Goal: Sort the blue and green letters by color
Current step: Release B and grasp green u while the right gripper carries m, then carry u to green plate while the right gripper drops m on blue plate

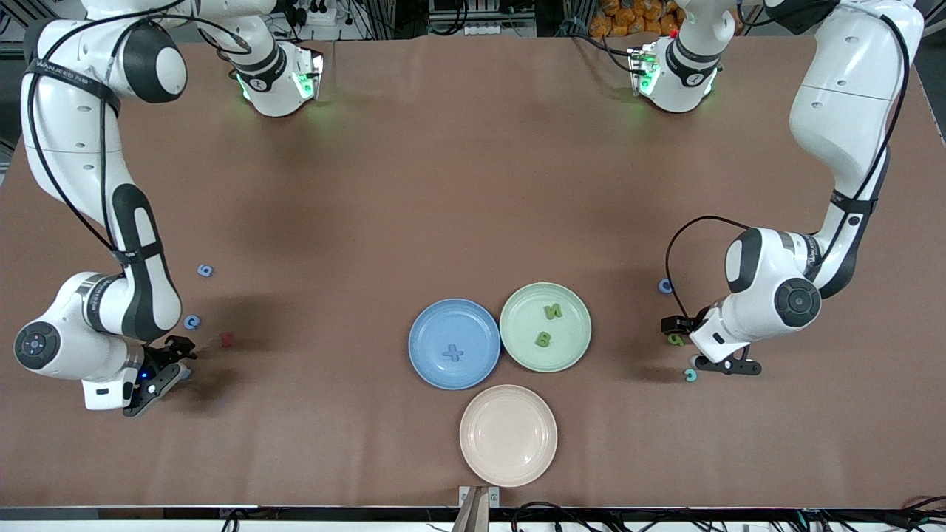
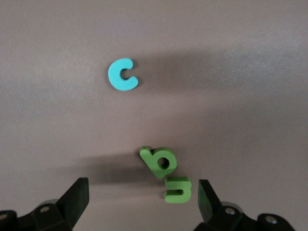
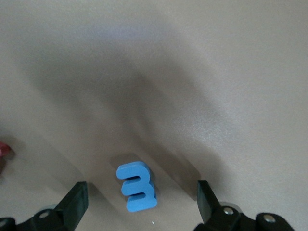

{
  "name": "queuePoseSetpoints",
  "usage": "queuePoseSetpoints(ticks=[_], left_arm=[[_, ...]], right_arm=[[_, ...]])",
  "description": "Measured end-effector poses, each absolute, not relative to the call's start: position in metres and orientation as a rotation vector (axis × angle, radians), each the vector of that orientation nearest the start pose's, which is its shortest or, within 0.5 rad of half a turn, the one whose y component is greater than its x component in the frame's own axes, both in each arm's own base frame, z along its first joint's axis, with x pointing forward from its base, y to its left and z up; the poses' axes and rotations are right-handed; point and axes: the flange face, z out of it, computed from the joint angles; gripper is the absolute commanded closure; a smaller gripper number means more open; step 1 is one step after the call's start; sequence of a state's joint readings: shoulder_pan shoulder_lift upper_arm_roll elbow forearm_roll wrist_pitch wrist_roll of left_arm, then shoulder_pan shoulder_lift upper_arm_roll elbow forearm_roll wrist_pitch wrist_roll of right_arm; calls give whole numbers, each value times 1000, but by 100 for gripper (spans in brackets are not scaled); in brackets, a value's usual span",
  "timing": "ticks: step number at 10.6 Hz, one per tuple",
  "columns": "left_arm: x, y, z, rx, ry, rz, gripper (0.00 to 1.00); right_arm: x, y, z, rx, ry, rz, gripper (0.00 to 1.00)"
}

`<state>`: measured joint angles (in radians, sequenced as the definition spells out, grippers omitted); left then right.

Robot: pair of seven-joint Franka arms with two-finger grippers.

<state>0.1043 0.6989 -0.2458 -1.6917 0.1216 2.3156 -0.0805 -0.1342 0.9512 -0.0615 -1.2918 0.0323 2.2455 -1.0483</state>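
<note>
My left gripper [image 2: 143, 202] [image 1: 698, 347] hangs open low over the table at the left arm's end. A green U [image 2: 178, 189] lies between its fingers, close to one finger [image 2: 207, 199]. A green P [image 2: 159, 161] [image 1: 675, 339] touches the U, and a cyan C [image 2: 123, 74] [image 1: 690, 374] lies apart from them. My right gripper [image 3: 139, 202] [image 1: 166, 369] is open low over a blue E [image 3: 137, 186], which lies between its fingers untouched. The blue plate [image 1: 429, 332] holds a blue X [image 1: 453, 352]. The green plate [image 1: 573, 325] holds a green N [image 1: 553, 312] and B [image 1: 543, 339].
A blue C [image 1: 192, 321], a blue g [image 1: 205, 270] and a dark red piece [image 1: 227, 339] lie on the table by the right arm. Another blue letter [image 1: 666, 286] lies by the left arm. A pink plate [image 1: 508, 434] stands nearer the front camera than the other two plates.
</note>
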Motion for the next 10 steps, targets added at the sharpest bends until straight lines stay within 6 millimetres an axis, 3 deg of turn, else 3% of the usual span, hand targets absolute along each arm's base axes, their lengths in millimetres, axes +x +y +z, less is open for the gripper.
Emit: queuePoseSetpoints(ticks=[4, 5, 7, 8, 10], left_arm=[[662, -83, 192, -3205, 95, 114, 1], [661, -86, 192, -3206, 101, 116, 10], [660, -93, 191, -3195, 134, 116, 16], [659, -98, 191, -3183, 157, 113, 17], [658, -104, 190, -3169, 163, 111, 20]], right_arm=[[735, -137, 176, -2883, -1289, -11, 100], [735, -137, 177, -2882, -1286, -16, 100], [736, -132, 179, -2876, -1282, -30, 100], [739, -123, 181, -2863, -1277, -52, 100], [747, -81, 188, -2855, -1168, -96, 100]])
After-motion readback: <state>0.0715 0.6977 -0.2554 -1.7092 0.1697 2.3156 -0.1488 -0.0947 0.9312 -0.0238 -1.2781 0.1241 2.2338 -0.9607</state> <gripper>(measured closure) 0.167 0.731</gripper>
